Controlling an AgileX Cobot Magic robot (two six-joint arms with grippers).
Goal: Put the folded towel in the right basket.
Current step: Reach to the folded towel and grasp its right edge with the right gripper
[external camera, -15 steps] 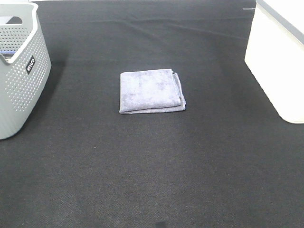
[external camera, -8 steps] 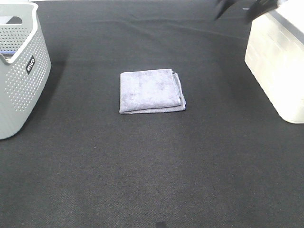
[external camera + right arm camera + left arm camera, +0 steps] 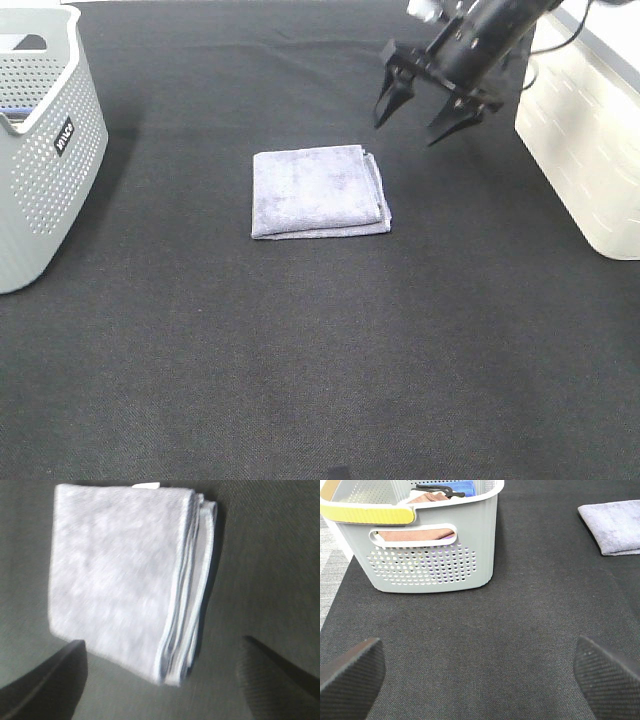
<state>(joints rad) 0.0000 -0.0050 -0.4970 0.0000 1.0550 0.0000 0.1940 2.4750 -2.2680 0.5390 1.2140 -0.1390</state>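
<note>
Reach step: the right gripper [image 3: 408,130], spread wide and empty, hovers near the folded towel [image 3: 318,190] (height hard to judge), needing descent astride it.

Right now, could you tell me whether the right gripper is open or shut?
Open: the right gripper has its fingers spread, nothing between them.

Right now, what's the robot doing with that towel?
The robot's right pincer hovers open close to the folded lilac-grey cloth towel, aimed at it but not touching it. The towel lies flat on the black cloth-covered table, between a grey perforated plastic basket and a white plastic basket on the right, where it is meant to go. The left pincer is open and empty, near the grey basket.
</note>
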